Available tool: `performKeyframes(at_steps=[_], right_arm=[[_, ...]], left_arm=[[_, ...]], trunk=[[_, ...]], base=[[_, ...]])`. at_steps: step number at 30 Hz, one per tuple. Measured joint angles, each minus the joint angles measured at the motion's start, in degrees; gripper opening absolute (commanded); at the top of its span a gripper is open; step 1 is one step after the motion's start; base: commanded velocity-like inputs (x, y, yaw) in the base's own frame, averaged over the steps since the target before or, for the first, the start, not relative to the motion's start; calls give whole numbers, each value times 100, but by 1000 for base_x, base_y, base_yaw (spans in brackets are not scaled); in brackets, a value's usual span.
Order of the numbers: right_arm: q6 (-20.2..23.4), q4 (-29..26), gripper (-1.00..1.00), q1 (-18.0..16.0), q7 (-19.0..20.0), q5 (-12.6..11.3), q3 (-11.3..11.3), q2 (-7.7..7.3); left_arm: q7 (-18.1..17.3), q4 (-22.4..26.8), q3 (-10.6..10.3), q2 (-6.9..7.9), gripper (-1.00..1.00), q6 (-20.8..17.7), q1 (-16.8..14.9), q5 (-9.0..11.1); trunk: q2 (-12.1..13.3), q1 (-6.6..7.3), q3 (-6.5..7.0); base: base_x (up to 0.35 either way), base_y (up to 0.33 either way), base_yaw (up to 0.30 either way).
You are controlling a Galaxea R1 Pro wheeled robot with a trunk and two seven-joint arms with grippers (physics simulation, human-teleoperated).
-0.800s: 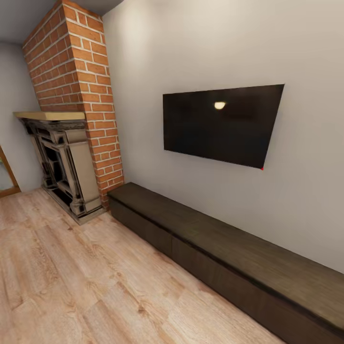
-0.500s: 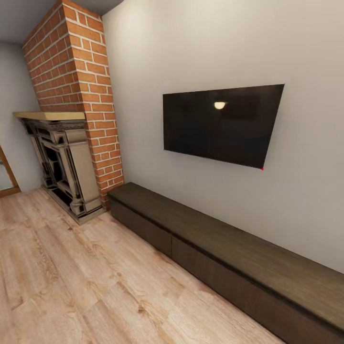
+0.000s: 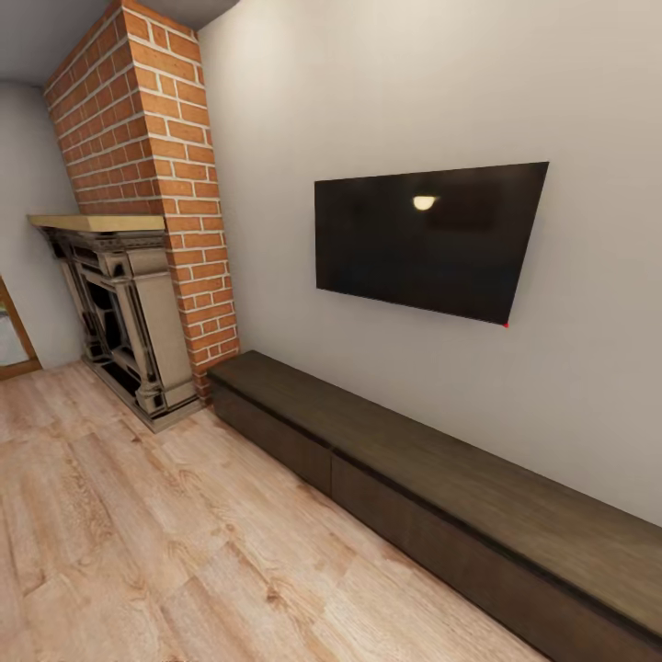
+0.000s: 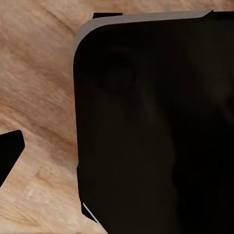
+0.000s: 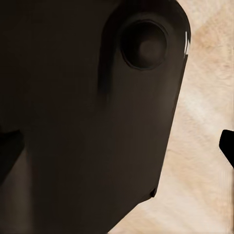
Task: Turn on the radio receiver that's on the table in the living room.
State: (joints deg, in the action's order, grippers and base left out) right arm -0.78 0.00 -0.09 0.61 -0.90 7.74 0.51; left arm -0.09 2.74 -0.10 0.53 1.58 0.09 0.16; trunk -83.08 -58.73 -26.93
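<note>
Head view: pale wall w/ a dark flat TV (image 3: 428, 241) mounted on it; a lamp reflection shows in the screen, a tiny red dot at its lower corner. Below it a long, low dark wood cabinet (image 3: 441, 487) runs along the wall. At its far end stands a red brick chimney (image 3: 152, 184), w/ an ornate fireplace (image 3: 119, 317) under a light mantel shelf. Light wood plank floor (image 3: 138, 542) covers the foreground. This is the living room; radio and coffee table aren't in sight from here.

Left wrist view: a big black rounded body w/ a grey edge (image 4: 156, 131) is close to the lens, plank floor behind it. Can't tell how the left jaws stand.

Right wrist view: a dark rounded body w/ a round recess (image 5: 92, 122), pale wood floor beside it. Right jaws: can't tell either.
</note>
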Motion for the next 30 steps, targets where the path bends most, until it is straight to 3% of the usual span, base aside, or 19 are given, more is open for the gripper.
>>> performKeyframes(at_steps=[8,9,10,30], right_arm=[[-241,0,100,0,0,-4,257,-4],[-259,0,100,0,0,-5,1222,-7],[-266,0,100,0,0,-5,1265,-7],[-291,0,100,0,0,-13,1273,2]], left_arm=[[0,0,-6,0,100,0,0,-2],[0,-1,-7,0,100,0,0,-2],[0,1,-5,0,100,0,0,-2],[0,-1,-4,0,100,0,0,1]], trunk=[[0,0,0],[0,0,0],[0,0,0],[0,0,0]], base=[[0,0,247],[0,0,284],[0,0,286],[0,0,294]])
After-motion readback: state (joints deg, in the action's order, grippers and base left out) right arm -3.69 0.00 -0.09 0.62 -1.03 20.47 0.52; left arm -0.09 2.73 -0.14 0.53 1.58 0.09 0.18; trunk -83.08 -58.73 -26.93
